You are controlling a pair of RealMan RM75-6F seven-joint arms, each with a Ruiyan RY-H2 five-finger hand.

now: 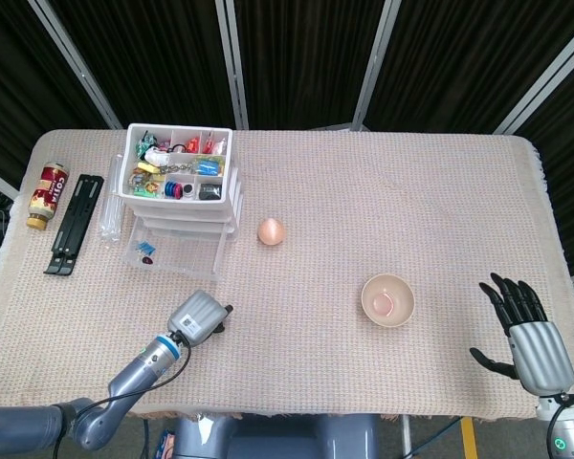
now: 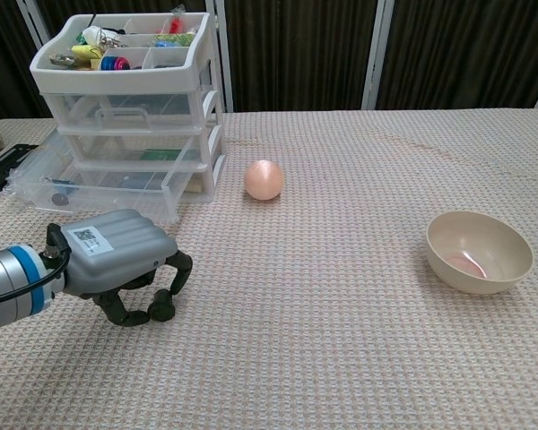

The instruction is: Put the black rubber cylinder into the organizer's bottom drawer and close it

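The black rubber cylinder lies on its side on the cloth in front of the organizer. My left hand is lowered over it, with thumb and fingers curled in against its sides. In the head view the left hand hides the cylinder. The white organizer stands at the back left. Its clear bottom drawer is pulled out toward me, with a few small items in it. My right hand rests open at the table's right front corner, holding nothing.
A peach ball lies right of the organizer. A beige bowl sits mid-right. A bottle and a black folding tool lie left of the organizer.
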